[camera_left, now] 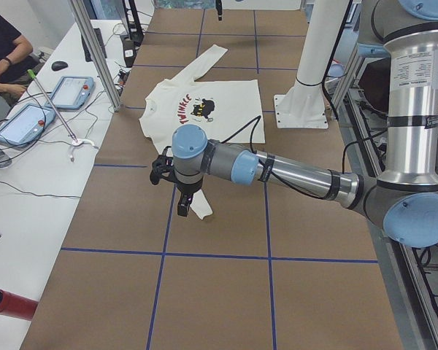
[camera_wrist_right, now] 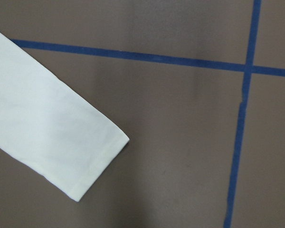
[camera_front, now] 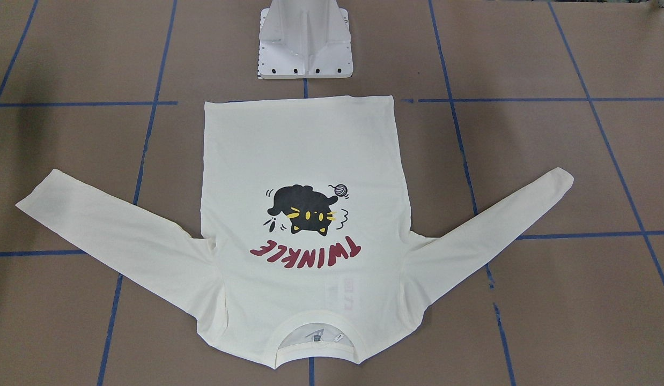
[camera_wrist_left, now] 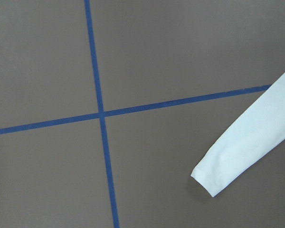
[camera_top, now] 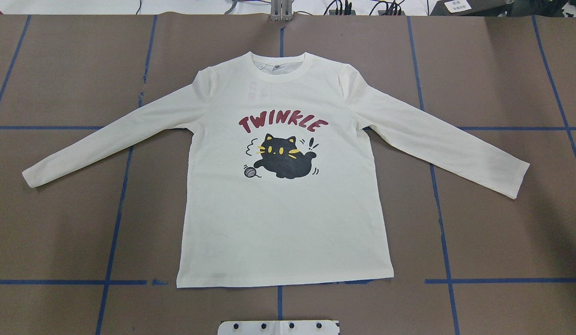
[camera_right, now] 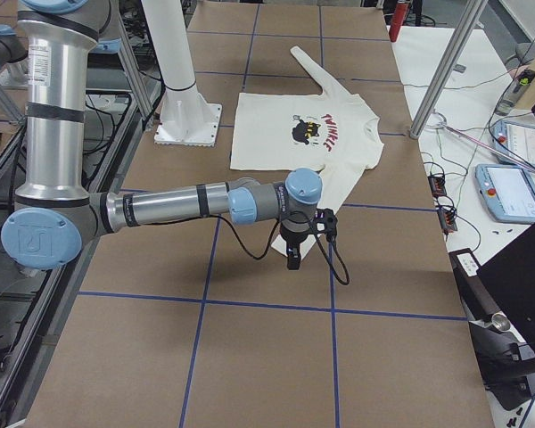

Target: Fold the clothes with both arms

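The clothes are one cream long-sleeved T-shirt (camera_top: 288, 223) lying flat and print-up on the brown table, with both sleeves spread out. The hem is toward the robot and the black cat with "TWINKLE" (camera_front: 305, 252) faces up. In the exterior left view my left gripper (camera_left: 184, 208) hangs over the cuff of the near sleeve (camera_wrist_left: 237, 152). In the exterior right view my right gripper (camera_right: 292, 259) hangs over the other cuff (camera_wrist_right: 47, 137). No fingers show in the wrist views. I cannot tell whether either gripper is open or shut.
The white pedestal base (camera_front: 305, 43) stands just beyond the shirt's hem. Blue tape lines (camera_top: 113, 232) grid the table. A side desk holds tablets (camera_left: 73, 91) and cables, with a seated person (camera_left: 4, 51) at it. A red cylinder (camera_left: 11, 304) lies near the table end.
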Controlling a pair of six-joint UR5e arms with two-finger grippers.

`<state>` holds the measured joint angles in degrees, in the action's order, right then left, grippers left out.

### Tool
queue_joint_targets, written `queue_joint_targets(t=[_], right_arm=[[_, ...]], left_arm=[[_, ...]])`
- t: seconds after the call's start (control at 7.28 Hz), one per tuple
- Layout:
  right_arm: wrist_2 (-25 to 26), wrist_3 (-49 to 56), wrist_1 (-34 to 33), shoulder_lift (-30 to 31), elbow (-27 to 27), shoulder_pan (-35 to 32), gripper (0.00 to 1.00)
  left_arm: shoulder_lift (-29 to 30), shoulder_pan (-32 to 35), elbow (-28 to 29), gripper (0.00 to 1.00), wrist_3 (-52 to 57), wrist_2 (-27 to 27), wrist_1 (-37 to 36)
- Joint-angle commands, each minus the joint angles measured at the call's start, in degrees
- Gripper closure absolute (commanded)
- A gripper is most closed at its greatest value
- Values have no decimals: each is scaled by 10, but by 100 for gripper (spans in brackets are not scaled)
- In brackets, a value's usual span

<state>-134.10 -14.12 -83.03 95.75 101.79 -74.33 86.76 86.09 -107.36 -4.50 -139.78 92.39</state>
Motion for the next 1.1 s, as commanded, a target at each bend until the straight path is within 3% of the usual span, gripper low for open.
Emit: queue_joint_targets(t=[0.0, 0.14, 0.27, 0.55, 0.96], right_arm=[[3, -160, 184, -8, -77, 71, 2], [3, -242, 245, -31, -131, 89, 10], [4, -254, 299, -36, -169, 96, 16], [3, -313, 307, -50, -182, 109, 20], [14, -319, 307, -50, -193, 123, 21]], left_arm=[[-1, 0, -4, 0, -9, -17, 10], [-2, -1, -4, 0, -9, -15, 19], [-3, -1, -3, 0, -9, -12, 29], [-3, -2, -2, 0, -9, -11, 29], [-3, -1, -1, 0, -9, -10, 29]])
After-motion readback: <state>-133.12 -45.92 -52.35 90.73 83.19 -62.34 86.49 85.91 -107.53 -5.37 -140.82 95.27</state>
